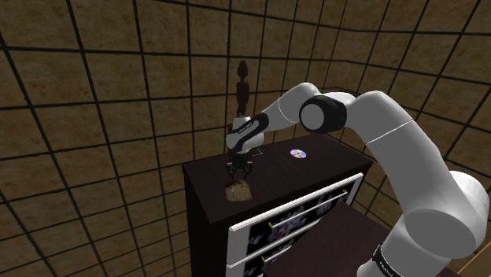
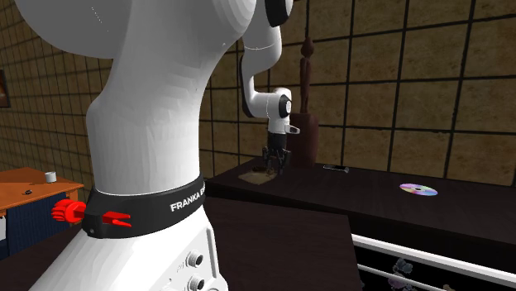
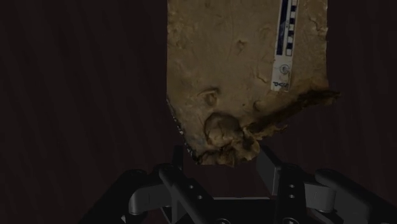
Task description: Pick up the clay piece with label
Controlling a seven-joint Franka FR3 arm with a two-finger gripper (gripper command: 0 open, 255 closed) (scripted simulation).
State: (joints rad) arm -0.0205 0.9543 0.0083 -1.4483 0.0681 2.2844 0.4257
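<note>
I see brown tiled walls (image 1: 118, 71) on every side, crossed by a dark grid of joints and dimly lit. A dark dresser (image 1: 330, 167) stands in front of them, and its white drawer fronts (image 1: 291, 214) carry dark patterns. At the second exterior view's far left, an orange table (image 2: 33, 186) sits over a blue base.

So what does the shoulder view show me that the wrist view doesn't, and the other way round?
Shoulder view: the white arm, a shiny disc on the dark cabinet top, the white drawer fronts, a tall dark figurine behind, and tiled walls. Wrist view: the label on the clay piece, a strip with black and white squares near one edge. Both: the claw close over the brownish clay piece, which lies on the dark cabinet top.
</note>
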